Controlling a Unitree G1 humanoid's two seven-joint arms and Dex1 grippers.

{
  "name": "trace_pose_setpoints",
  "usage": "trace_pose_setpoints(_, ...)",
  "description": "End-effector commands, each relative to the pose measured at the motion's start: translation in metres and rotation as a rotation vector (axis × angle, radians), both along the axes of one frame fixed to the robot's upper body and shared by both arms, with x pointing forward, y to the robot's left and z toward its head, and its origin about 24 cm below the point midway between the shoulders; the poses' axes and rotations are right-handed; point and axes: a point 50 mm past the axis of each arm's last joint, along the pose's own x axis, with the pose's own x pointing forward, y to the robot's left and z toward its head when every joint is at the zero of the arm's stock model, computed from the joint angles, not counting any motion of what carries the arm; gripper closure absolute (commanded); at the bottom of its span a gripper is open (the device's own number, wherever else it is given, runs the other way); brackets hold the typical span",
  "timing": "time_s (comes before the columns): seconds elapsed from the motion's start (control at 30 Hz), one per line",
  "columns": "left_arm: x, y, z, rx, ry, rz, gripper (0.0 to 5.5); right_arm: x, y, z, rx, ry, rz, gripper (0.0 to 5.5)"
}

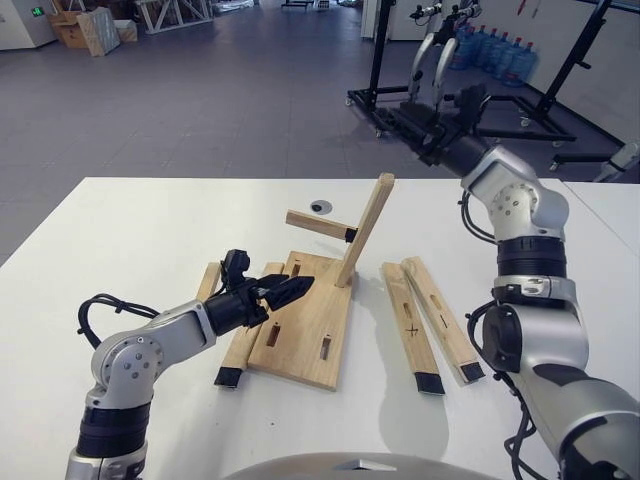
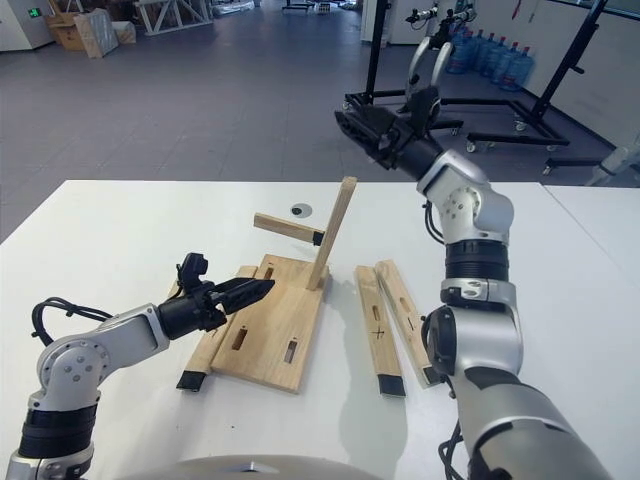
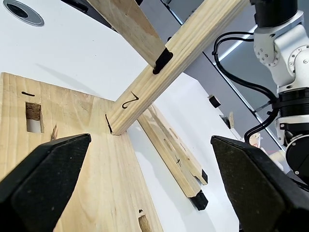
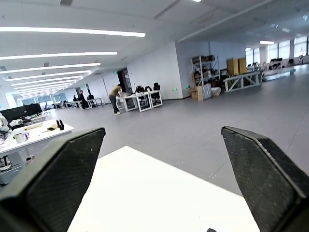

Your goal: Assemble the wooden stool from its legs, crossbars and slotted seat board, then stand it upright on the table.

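Observation:
The slotted seat board (image 1: 300, 322) lies flat mid-table. One leg (image 1: 365, 228) stands tilted in a slot at its far edge, and a crossbar (image 1: 318, 224) juts from it toward my left. Two loose legs (image 1: 410, 325) (image 1: 444, 318) lie side by side right of the board. Another leg (image 1: 240, 346) lies along the board's left edge. My left gripper (image 1: 290, 290) hovers low over the board's left part, open and holding nothing; its wrist view shows the leg (image 3: 159, 82) and board (image 3: 72, 159) ahead. My right gripper (image 2: 362, 125) is raised high over the table, open and holding nothing.
A round grommet hole (image 1: 320, 207) sits in the white table (image 1: 150, 230) behind the crossbar. A short wooden piece (image 1: 208, 281) lies left of the board. A black wheeled rack (image 1: 520, 110) stands on the floor past the far edge.

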Motion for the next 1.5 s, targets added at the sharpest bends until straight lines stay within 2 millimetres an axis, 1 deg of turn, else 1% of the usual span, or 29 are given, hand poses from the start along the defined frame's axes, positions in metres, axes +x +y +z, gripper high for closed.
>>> trace_pose_setpoints(0.03, -0.001, 0.0, -0.001, 0.019, -0.007, 0.006, 0.94, 0.0, 0.004, -0.008, -0.047, 0.027, 0.019, 1.06)
trace_pose_setpoints(0.1, -0.001, 0.0, -0.001, 0.02, -0.006, 0.006, 0.94, -0.002, 0.006, -0.027, -0.082, 0.078, 0.041, 1.06)
trace_pose_setpoints(0.23, -0.001, -0.001, -0.002, 0.023, -0.004, 0.003, 0.94, -0.008, 0.003, -0.075, -0.159, 0.206, 0.046, 1.06)
trace_pose_setpoints(0.3, -0.002, -0.002, -0.003, 0.024, -0.003, 0.001, 0.94, -0.01, 0.002, -0.091, -0.18, 0.24, 0.04, 1.06)
trace_pose_setpoints(0.33, -0.002, -0.002, -0.003, 0.025, -0.002, -0.001, 0.94, -0.01, 0.002, -0.092, -0.169, 0.243, 0.036, 1.06)
trace_pose_setpoints(0.4, -0.002, -0.002, -0.003, 0.026, -0.002, 0.0, 0.94, -0.006, 0.005, -0.076, -0.074, 0.212, 0.042, 1.06)
trace_pose_setpoints(0.5, -0.002, -0.002, -0.003, 0.025, -0.002, 0.002, 0.94, 0.001, 0.005, -0.035, 0.075, 0.136, 0.052, 1.06)
trace_pose_setpoints(0.6, -0.003, -0.004, -0.003, 0.023, -0.003, 0.002, 0.94, 0.001, 0.001, -0.007, 0.164, 0.08, 0.055, 1.06)
trace_pose_setpoints(0.63, -0.003, -0.004, -0.003, 0.021, -0.004, 0.002, 0.94, 0.002, -0.004, 0.001, 0.193, 0.066, 0.04, 1.06)
trace_pose_setpoints(0.7, -0.003, -0.005, -0.003, 0.019, -0.007, 0.003, 0.94, 0.003, -0.025, 0.011, 0.253, 0.059, -0.039, 1.06)
trace_pose_setpoints(0.77, -0.003, -0.004, -0.002, 0.036, -0.018, 0.002, 0.94, 0.001, -0.05, 0.011, 0.209, 0.101, -0.14, 1.06)
trace_pose_setpoints(0.8, -0.004, -0.002, -0.002, 0.054, -0.026, -0.001, 0.94, -0.002, -0.06, 0.008, 0.129, 0.122, -0.2, 1.06)
trace_pose_setpoints(0.87, -0.006, 0.005, 0.002, 0.116, -0.056, -0.009, 0.94, -0.021, -0.084, 0.005, -0.06, 0.127, -0.305, 1.06)
trace_pose_setpoints(0.9, -0.009, 0.011, 0.005, 0.166, -0.08, -0.019, 0.94, -0.032, -0.093, 0.002, -0.143, 0.125, -0.337, 1.06)
trace_pose_setpoints(0.93, -0.012, 0.015, 0.008, 0.22, -0.102, -0.029, 0.94, -0.042, -0.097, 0.0, -0.219, 0.125, -0.348, 1.06)
trace_pose_setpoints(0.97, -0.018, 0.02, 0.01, 0.312, -0.13, -0.053, 0.94, -0.055, -0.098, -0.009, -0.348, 0.144, -0.332, 1.06)
trace_pose_setpoints(1.03, -0.029, 0.029, 0.012, 0.495, -0.171, -0.107, 0.94, -0.078, -0.091, -0.036, -0.493, 0.237, -0.29, 1.06)
trace_pose_setpoints(1.13, -0.036, 0.037, 0.007, 0.705, -0.222, -0.175, 0.94, -0.106, -0.077, -0.08, -0.545, 0.391, -0.27, 1.06)
trace_pose_setpoints(1.2, -0.036, 0.043, 0.004, 0.774, -0.249, -0.172, 0.94, -0.123, -0.074, -0.099, -0.585, 0.469, -0.276, 1.06)
trace_pose_setpoints(1.27, -0.033, 0.05, 0.0, 0.832, -0.283, -0.134, 0.94, -0.137, -0.076, -0.113, -0.645, 0.541, -0.297, 1.06)
trace_pose_setpoints(1.33, -0.031, 0.055, -0.004, 0.88, -0.319, -0.091, 0.94, -0.147, -0.082, -0.123, -0.712, 0.59, -0.32, 1.06)
trace_pose_setpoints(1.43, -0.03, 0.052, -0.005, 0.875, -0.35, -0.055, 0.94, -0.154, -0.085, -0.131, -0.772, 0.65, -0.313, 1.06)
trace_pose_setpoints(1.5, -0.031, 0.05, -0.007, 0.875, -0.354, -0.049, 0.94, -0.158, -0.083, -0.136, -0.793, 0.684, -0.284, 1.06)
